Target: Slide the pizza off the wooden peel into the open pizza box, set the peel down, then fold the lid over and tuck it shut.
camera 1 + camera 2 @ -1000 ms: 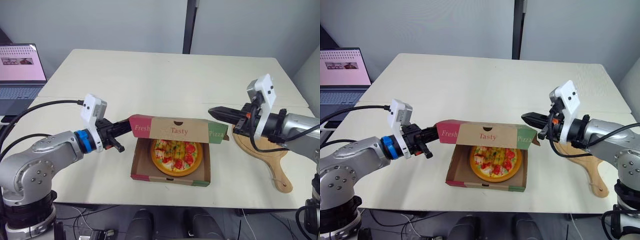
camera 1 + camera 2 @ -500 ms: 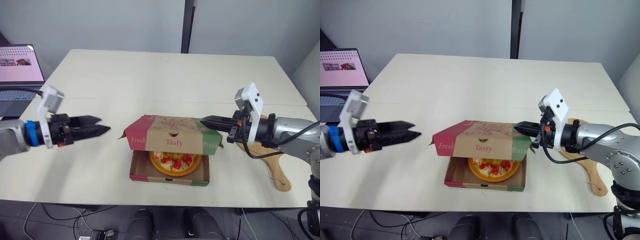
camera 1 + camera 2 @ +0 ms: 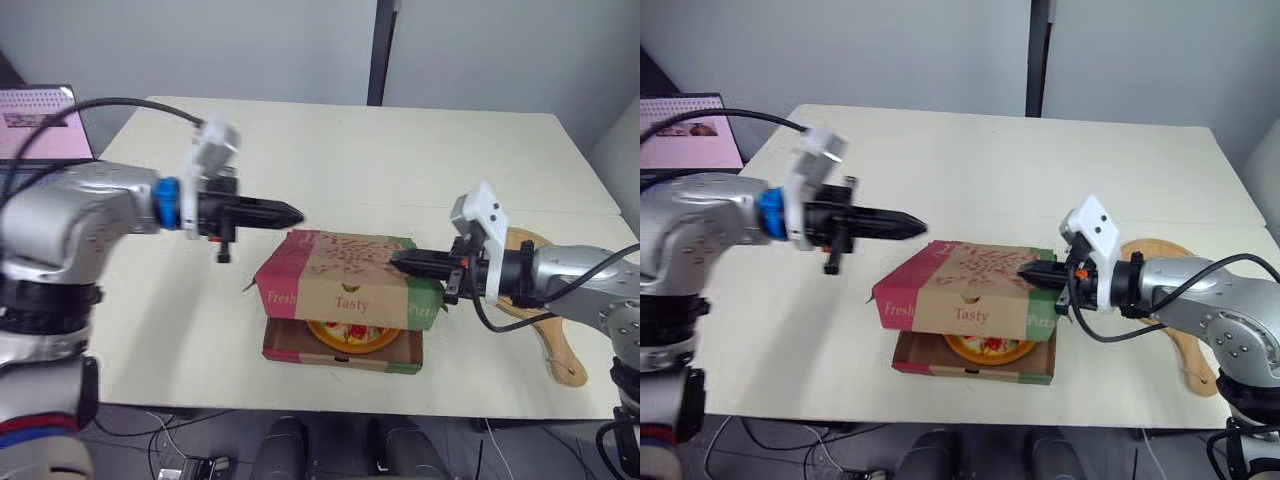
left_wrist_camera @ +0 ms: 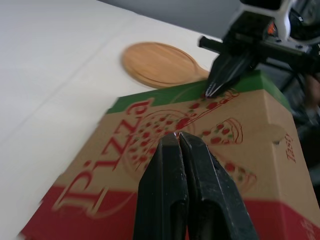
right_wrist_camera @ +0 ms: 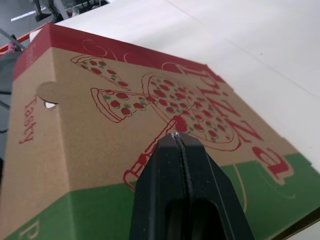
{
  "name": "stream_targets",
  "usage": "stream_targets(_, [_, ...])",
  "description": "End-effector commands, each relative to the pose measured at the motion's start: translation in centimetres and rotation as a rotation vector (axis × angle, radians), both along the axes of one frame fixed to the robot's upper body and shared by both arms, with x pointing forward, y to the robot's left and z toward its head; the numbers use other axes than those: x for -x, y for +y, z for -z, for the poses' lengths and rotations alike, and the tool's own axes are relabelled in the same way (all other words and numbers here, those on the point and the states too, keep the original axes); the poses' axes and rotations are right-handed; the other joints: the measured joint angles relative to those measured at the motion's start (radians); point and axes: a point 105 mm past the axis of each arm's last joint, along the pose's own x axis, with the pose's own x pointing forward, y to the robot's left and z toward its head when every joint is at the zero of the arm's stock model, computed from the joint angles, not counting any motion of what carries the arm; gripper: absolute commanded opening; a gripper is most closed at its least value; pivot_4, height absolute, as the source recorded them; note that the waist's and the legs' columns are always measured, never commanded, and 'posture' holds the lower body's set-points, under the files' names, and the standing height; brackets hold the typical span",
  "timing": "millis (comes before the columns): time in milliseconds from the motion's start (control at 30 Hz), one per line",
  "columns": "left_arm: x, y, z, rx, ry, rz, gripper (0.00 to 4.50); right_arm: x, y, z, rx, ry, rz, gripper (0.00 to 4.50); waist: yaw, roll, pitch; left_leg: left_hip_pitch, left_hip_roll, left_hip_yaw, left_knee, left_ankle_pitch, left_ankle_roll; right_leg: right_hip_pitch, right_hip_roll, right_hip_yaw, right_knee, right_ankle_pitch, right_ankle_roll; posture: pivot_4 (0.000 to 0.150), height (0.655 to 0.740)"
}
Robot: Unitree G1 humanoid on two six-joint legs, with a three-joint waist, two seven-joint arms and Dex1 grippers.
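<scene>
**Near the table's front edge: lid mostly down, not tucked**

At front-centre of the table (image 3: 400, 150) sits the pizza box (image 3: 340, 352), base flat. The pizza (image 3: 345, 335) is inside it; a strip of it is visible through the gap under the lid.

The lid (image 3: 345, 258) is folded over the base but not seated. It sits tilted, with the front higher than the rear. The front flap printed "Tasty" hangs in the air above the base, short of the front wall, so it's untucked. The red end is toward the table's left edge, the green end toward the right.

Left pincer (image 3: 296, 213): fingers pressed together, holding nothing. It hovers just above the lid's rear-left corner, apart from the cardboard, pointing toward the right edge.

Right pincer (image 3: 394, 262): also closed and empty. The tip is on the lid's top panel near the green end and looks to be touching. It points toward the left edge.

The peel (image 4: 160, 65) lies flat on the table near the right edge, beside the box, with nothing on it and partly under the right arm.

A laptop (image 3: 40, 110) is off the table's rear-left corner with its screen lit.
</scene>
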Motion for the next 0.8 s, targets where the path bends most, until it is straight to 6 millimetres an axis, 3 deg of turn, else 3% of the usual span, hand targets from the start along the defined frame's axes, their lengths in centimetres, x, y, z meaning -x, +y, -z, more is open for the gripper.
stream_targets(33, [0.3, -0.8, 0.7, -0.071, -0.043, 0.092, 0.02, 0.5, 0.3, -0.4, 0.013, -0.044, -0.018, 0.00, -0.006, 0.000, 0.000, 0.001, 0.001, 0.000, 0.000, 0.000, 0.000, 0.000, 0.001, 0.000, 0.001, 0.000, -0.001, 0.150, 0.7343])
stream_targets(133, [0.5, -1.2, 2.9, -0.145, -0.032, 0.145, 0.02, 0.7, 0.2, -0.1, 0.028, -0.064, -0.002, 0.00, -0.006, 0.000, 0.000, 0.001, 0.004, -0.002, 0.000, 0.000, 0.000, 0.000, 0.005, 0.000, 0.002, -0.001, -0.001, 0.150, 0.7343])
stream_targets(267, [0.6, -0.8, 5.1, -0.199, -0.010, 0.166, 0.02, 0.5, -0.5, -1.2, -0.006, -0.132, 0.048, 0.00, -0.004, 0.000, 0.000, 0.001, 0.004, -0.002, 0.000, 0.000, 0.000, 0.000, 0.005, 0.000, 0.002, -0.001, -0.002, 0.150, 0.7343])
stream_targets(433, [0.5, -0.3, 6.0, -0.218, -0.014, 0.175, 0.02, -0.1, -3.7, -1.2, 0.073, -0.175, 0.161, 0.00, 0.008, 0.000, 0.000, 0.000, 0.003, -0.001, 0.002, 0.000, 0.000, 0.000, 0.004, 0.000, 0.001, -0.001, -0.002, 0.150, 0.7343])
stream_targets(567, [0.3, -0.2, 5.8, -0.198, -0.023, 0.165, 0.02, 1.0, -6.2, 2.4, 0.255, -0.133, 0.185, 0.00, 0.018, 0.000, 0.000, 0.000, 0.002, -0.002, 0.002, 0.000, 0.001, 0.001, 0.003, -0.001, 0.000, -0.001, -0.001, 0.150, 0.7343])
stream_targets(700, [-0.1, -0.2, 5.3, -0.181, -0.040, 0.147, 0.02, 2.3, -6.4, 5.4, 0.303, -0.075, 0.136, 0.00, 0.011, 0.000, 0.000, 0.000, 0.002, -0.001, 0.003, 0.000, 0.001, 0.001, 0.003, 0.000, 0.001, -0.001, -0.001, 0.150, 0.7343])
stream_targets(800, [-0.1, -0.1, 5.1, -0.175, -0.042, 0.142, 0.02, 3.2, -5.3, 6.3, 0.267, -0.059, 0.084, 0.00, 0.001, 0.000, 0.000, 0.002, 0.003, -0.002, 0.004, 0.000, 0.001, 0.002, 0.004, 0.000, 0.002, -0.001, -0.001, 0.150, 0.7343])
